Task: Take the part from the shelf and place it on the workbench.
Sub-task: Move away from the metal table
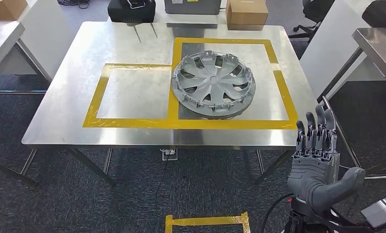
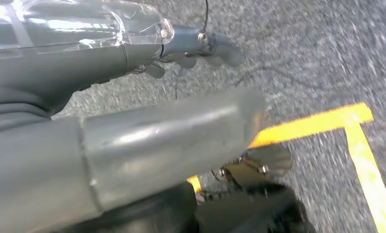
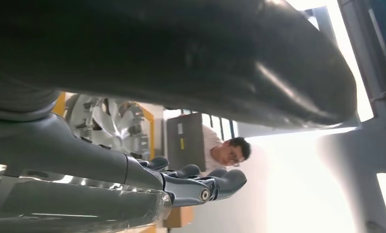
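The part, a silver hubcap point(image 1: 213, 83), lies flat on the steel workbench point(image 1: 132, 43), inside the right one of two yellow-taped squares. In the right wrist view its spokes point(image 3: 114, 127) show beyond the fingers. My right hand point(image 1: 319, 165) hangs off the table's near right corner, apart from the hubcap, fingers straight and spread, holding nothing. My left hand point(image 2: 132, 97) hangs over grey carpet with yellow floor tape point(image 2: 322, 121), its fingers point(image 2: 205, 46) loosely extended and holding nothing.
A black case point(image 1: 131, 9), a grey box point(image 1: 192, 6) and a cardboard box point(image 1: 246, 12) line the workbench's far edge. Other steel tables stand left point(image 1: 1, 34) and right point(image 1: 380, 43). A person point(image 3: 225, 148) is beyond the table.
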You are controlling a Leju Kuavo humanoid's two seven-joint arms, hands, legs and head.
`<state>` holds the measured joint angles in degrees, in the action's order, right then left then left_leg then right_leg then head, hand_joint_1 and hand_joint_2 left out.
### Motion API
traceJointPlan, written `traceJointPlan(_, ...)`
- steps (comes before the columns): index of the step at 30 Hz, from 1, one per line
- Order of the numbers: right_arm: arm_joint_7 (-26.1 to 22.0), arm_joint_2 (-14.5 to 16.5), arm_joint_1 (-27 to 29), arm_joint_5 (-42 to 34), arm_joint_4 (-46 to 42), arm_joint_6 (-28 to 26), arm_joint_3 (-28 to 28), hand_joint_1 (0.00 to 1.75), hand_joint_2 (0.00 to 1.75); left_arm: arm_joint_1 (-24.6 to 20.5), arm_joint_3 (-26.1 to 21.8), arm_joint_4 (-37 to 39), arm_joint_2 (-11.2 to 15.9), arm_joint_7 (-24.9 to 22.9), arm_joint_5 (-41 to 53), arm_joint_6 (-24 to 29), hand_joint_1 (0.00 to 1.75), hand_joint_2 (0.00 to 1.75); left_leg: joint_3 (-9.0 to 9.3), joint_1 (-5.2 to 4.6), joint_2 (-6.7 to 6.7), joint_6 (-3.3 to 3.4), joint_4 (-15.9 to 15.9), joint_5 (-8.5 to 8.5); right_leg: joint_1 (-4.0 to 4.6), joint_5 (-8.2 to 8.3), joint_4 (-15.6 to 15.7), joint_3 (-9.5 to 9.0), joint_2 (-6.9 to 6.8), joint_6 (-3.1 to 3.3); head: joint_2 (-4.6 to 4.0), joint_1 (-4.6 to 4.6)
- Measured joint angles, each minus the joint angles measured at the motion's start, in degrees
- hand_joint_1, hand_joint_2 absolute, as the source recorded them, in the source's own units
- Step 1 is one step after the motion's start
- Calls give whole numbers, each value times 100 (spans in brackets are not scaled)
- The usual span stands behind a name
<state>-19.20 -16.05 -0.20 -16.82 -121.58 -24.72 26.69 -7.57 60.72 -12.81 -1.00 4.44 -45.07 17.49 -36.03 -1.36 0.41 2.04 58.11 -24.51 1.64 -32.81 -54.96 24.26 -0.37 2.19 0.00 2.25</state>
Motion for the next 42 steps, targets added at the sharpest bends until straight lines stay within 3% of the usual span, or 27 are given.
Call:
traceJointPlan(2, -43, 3, -2, -9, 24, 22, 1, 0, 0, 1, -1, 1, -2, -9, 9, -1, 0, 0, -14, 21, 12, -53, -20, 70, 5, 125, 98, 17, -12, -8, 0, 29)
traceJointPlan(3, -63, 10, 0, -22, 38, 27, 2, 0, 0, 2, -1, 1, 1, -16, 13, 0, 0, 0, -40, 25, -1, -89, 23, -9, -12, 205, 147, 46, -19, 4, 0, 49)
traceJointPlan(5, -102, 29, 14, -50, 69, 33, 3, 0, 0, 0, -1, 3, 10, -39, 20, 1, 0, 0, -159, 48, -41, -171, 380, -475, -60, 377, 222, 165, -36, 1, 0, 23)
traceJointPlan(7, -128, 47, 32, -68, 106, 35, 5, 0, 0, 1, -1, 5, 28, -56, 26, 2, 0, 0, -303, 106, -58, -265, 1058, -1029, -85, 522, 212, 350, -38, -16, 0, -54)
traceJointPlan(8, -136, 55, 40, -72, 125, 35, 6, 0, 0, 1, -1, 6, 39, -63, 29, 2, 0, 0, -330, 139, -58, -312, 1362, -1127, -104, 592, 192, 457, -43, -42, 0, -83)
traceJointPlan(9, -144, 65, 47, -76, 144, 35, 7, 0, 0, 2, -1, 7, 54, -70, 36, 2, 0, 0, -294, 172, -54, -362, 1539, -1072, -130, 656, 159, 573, -50, -74, 0, -104)
traceJointPlan(10, -156, 73, 56, -84, 163, 34, 7, 0, 0, 2, -1, 7, 66, -80, 44, 2, 0, 0, -177, 207, -48, -414, 1538, -905, -162, 711, 110, 696, -58, -113, 0, -124)
traceJointPlan(12, -180, 84, 82, -99, 190, 30, 5, 0, 0, -1, -1, 5, 89, -98, 64, 1, 0, 0, 311, 293, -35, -529, 1010, -635, -225, 780, -41, 932, -67, -194, 0, -180)
traceJointPlan(13, -194, 85, 95, -105, 196, 23, 3, 0, 0, -4, -1, 3, 95, -102, 74, 1, 0, 0, 600, 314, -42, -549, 611, -666, -242, 797, -135, 1032, -67, -235, 0, -226)
traceJointPlan(15, -221, 86, 118, -109, 198, 12, -1, 0, 0, -11, -1, -1, 106, -103, 96, -1, 0, 0, 924, 316, -63, -485, 70, -870, -247, 855, -270, 1159, -61, -316, 0, -274)
traceJointPlan(17, -236, 95, 141, -110, 202, 6, -2, 0, 0, -10, -1, 0, 120, -107, 111, -4, 0, 0, 903, 290, -69, -330, -6, -886, -263, 935, -311, 1207, -51, -383, 0, -247)
traceJointPlan(18, -239, 101, 155, -110, 207, 4, -1, 0, 0, -10, -1, 1, 127, -109, 115, -8, 0, 0, 863, 285, -64, -259, 1, -838, -274, 884, -366, 1241, -44, -407, 0, -225)
traceJointPlan(19, -242, 105, 168, -108, 210, 2, -1, 0, 0, -12, -1, 1, 132, -111, 119, -12, 0, 0, 811, 282, -59, -192, -1, -782, -281, 730, -502, 1288, -37, -429, 0, -197)
traceJointPlan(22, -248, 113, 187, -89, 216, 0, -2, 0, 0, -22, 1, 2, 138, -112, 127, -21, 0, 0, 589, 238, -54, -78, 4, -581, -280, -110, -1428, 1469, -18, -463, 0, -61)
traceJointPlan(23, -249, 116, 188, -80, 216, 0, -1, 0, 0, -22, 2, 2, 141, -112, 127, -22, 0, 0, 503, 212, -53, -63, 7, -513, -274, -270, -1729, 1489, -16, -454, 0, -18)
traceJointPlan(24, -249, 120, 191, -73, 217, 0, -1, 0, 0, -21, 2, 3, 145, -112, 127, -22, 0, 0, 418, 181, -52, -52, 9, -447, -262, -295, -1897, 1452, -13, -428, 0, 16)
traceJointPlan(25, -249, 124, 192, -69, 217, 0, -1, 0, 0, -20, 2, 3, 150, -112, 127, -23, 0, 0, 334, 146, -51, -40, 10, -382, -241, -199, -1869, 1331, -10, -380, 0, 46)
traceJointPlan(27, -249, 130, 188, -67, 214, 0, -2, 0, 0, -22, 2, 2, 154, -112, 127, -28, 0, 0, 195, 88, -52, -22, 8, -259, -152, 85, -1243, 828, 12, -198, 0, 92)
traceJointPlan(29, -251, 133, 175, -64, 193, -1, -2, 0, 0, -25, 2, -1, 140, -111, 127, -34, 0, 0, 111, 55, -52, -37, 5, -152, -41, 125, -374, 262, 29, 2, 0, 88)
traceJointPlan(31, -254, 134, 163, -60, 173, -2, -3, 0, 0, -26, 2, -1, 129, -111, 127, -43, 0, 0, 69, 77, -43, -95, -20, -40, 28, 94, 30, 54, 41, 63, 0, 73)
traceJointPlan(33, -255, 134, 155, -54, 170, -6, -3, 0, 0, -19, 3, 1, 135, -114, 128, -50, 0, 0, 22, 95, -44, -155, -27, -3, 30, 246, 139, 98, 27, 46, 0, 115)
traceJointPlan(34, -255, 135, 151, -48, 170, -11, -3, 0, 0, -17, 3, 1, 139, -116, 127, -53, 0, 0, -29, 95, -48, -178, 52, -125, 14, 331, 185, 137, 11, 53, 0, 130)
traceJointPlan(37, -255, 137, 154, -7, 169, -48, -4, 0, 0, -17, 4, 2, 154, -119, 127, -54, 0, 0, -270, 131, -54, -254, 891, -952, -29, 540, 205, 370, -21, 44, 0, 51)
traceJointPlan(38, -255, 137, 160, 4, 169, -65, -4, 0, 0, -16, 4, 2, 159, -119, 127, -56, 0, 0, -320, 155, -53, -288, 1238, -1127, -35, 598, 179, 472, -29, 27, 0, 12)
traceJointPlan(39, -255, 136, 165, 9, 169, -79, -4, 0, 0, -15, 4, 3, 163, -119, 127, -58, 0, 0, -319, 178, -51, -323, 1483, -1153, -42, 653, 145, 577, -37, 9, 0, -17)
traceJointPlan(40, -255, 136, 169, 14, 169, -91, -4, 0, 0, -14, 4, 3, 171, -119, 127, -60, 0, 0, -248, 202, -48, -357, 1571, -1045, -56, 699, 103, 687, -43, -14, 0, -42)
traceJointPlan(42, -254, 136, 178, 34, 168, -108, -5, 0, 0, -15, 4, 3, 180, -114, 128, -58, 0, 0, 162, 253, -37, -429, 1185, -701, -93, 764, -28, 910, -47, -72, 0, -85)
